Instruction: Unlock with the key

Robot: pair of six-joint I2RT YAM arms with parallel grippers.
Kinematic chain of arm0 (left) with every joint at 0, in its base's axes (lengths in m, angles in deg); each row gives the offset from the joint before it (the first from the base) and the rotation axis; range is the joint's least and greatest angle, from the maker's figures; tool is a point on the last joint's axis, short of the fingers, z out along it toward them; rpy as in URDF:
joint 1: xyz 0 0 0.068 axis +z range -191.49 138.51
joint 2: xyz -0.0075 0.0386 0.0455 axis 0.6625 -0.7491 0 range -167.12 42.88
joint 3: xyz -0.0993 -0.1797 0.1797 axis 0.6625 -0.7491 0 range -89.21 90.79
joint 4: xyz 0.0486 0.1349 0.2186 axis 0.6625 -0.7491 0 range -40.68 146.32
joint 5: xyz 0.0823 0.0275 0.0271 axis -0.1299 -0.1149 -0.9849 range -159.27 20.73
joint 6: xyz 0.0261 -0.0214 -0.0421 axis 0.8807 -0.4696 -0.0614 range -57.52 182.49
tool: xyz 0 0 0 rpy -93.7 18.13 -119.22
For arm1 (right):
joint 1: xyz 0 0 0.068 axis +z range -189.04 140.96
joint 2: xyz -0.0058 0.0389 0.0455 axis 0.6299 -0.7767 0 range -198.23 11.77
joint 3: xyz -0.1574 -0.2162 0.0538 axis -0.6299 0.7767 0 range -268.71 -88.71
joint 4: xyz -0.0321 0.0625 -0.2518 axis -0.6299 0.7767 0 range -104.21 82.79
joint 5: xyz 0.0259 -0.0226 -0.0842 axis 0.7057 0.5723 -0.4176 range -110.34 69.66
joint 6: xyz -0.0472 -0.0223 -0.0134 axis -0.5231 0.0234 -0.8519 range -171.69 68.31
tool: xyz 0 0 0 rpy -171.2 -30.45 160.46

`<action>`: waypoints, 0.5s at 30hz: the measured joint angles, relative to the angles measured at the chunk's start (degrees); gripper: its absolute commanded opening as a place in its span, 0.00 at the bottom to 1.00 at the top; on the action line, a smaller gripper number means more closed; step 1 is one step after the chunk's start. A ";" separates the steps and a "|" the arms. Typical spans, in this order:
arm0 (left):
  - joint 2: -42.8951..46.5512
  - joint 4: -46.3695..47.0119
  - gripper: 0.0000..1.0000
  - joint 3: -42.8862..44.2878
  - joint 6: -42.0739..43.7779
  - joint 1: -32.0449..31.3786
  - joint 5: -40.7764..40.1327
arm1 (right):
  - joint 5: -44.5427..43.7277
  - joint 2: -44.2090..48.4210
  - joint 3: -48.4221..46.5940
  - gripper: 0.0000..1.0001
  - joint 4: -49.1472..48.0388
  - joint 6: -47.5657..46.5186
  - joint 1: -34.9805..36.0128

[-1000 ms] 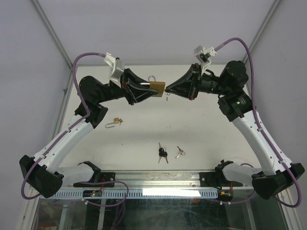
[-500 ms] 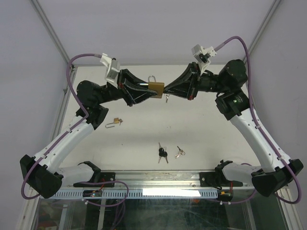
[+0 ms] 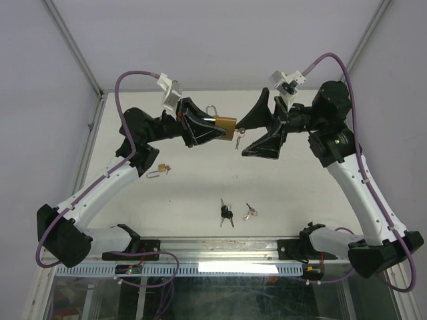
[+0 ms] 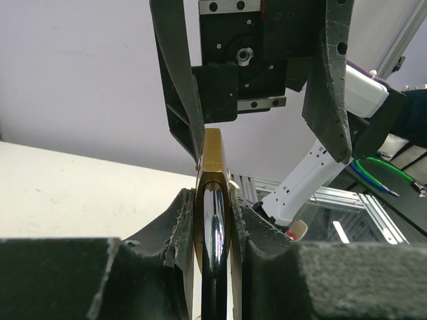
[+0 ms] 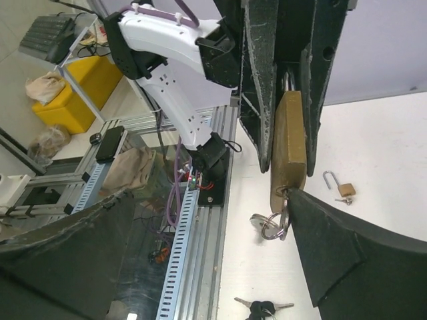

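A brass padlock (image 3: 224, 126) is held above the table with my left gripper (image 3: 215, 127) shut on its body. In the left wrist view the padlock (image 4: 213, 200) stands edge-on between my pads (image 4: 257, 233). The key (image 5: 285, 197) sticks in the padlock's (image 5: 289, 143) bottom end, its ring (image 5: 269, 225) hanging free. From above, the key (image 3: 238, 137) sticks out of the lock's right end. My right gripper (image 3: 242, 139) is open, its fingers spread on either side of the key and touching nothing I can see; its own fingers (image 5: 347, 257) stand far apart.
A small brass padlock (image 3: 157, 171) with its shackle open lies on the table at the left. Two key bunches (image 3: 226, 213) (image 3: 250, 213) lie near the front edge. An aluminium rail (image 3: 220, 267) runs along the near edge between the arm bases.
My right gripper has opened and let go of the key, which stays in the lock. My left arm has carried the padlock a little to the right.
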 measured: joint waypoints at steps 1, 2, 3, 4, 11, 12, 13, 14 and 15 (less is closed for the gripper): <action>-0.04 -0.39 0.00 0.02 0.04 0.00 0.17 | -0.59 0.15 -0.04 0.99 1.16 -0.66 0.00; -0.07 -0.79 0.00 0.04 0.13 0.02 0.22 | -1.84 0.44 -0.04 0.94 2.36 -1.14 0.00; -0.07 -1.18 0.00 0.04 0.17 0.02 0.39 | -3.96 0.81 -0.04 0.87 2.91 -1.49 0.02; -0.09 -1.57 0.00 0.04 0.20 -0.02 0.66 | -5.73 1.14 0.00 0.80 2.89 -1.53 0.02; -0.09 -2.78 0.00 0.04 0.24 -0.07 1.03 | -16.06 6.25 5.70 0.83 -1.64 3.02 0.02; -0.09 -2.73 0.00 0.04 0.24 -0.07 1.03 | -16.31 6.32 5.84 0.78 -1.42 3.08 0.00; -0.09 -2.71 0.00 0.04 0.24 -0.09 1.03 | -16.37 6.19 5.86 0.71 -1.20 3.04 0.02; -0.09 -2.73 0.00 0.04 0.24 -0.09 1.09 | -16.31 5.99 5.86 0.63 -0.79 2.80 0.02; -0.09 -2.71 0.00 0.04 0.24 -0.09 1.18 | -16.26 5.86 5.86 0.58 -0.22 2.60 0.00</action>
